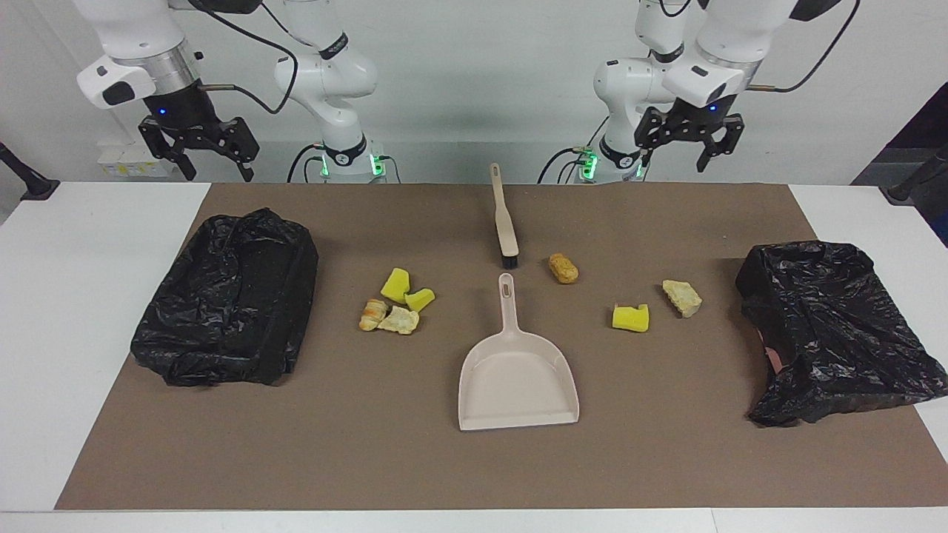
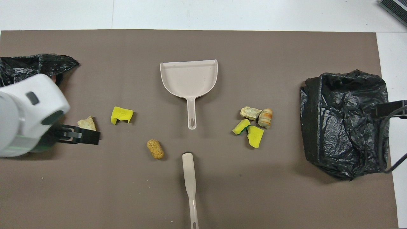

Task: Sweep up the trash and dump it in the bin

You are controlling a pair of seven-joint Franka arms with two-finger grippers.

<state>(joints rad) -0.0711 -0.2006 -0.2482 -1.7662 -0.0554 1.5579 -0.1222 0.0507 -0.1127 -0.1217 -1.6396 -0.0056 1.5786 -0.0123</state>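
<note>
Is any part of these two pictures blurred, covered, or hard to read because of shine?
Overhead view: the left arm's white wrist looms large and soft, covering part of one bin bag and a tan lump. Facing view: the table is sharp and evenly lit with short shadows; both black bags show only faint sheen.

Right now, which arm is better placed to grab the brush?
Left, probably. The left gripper hangs open in the air toward the middle of the table, closer to the brush. The right gripper hangs open by its bin, waiting.
</note>
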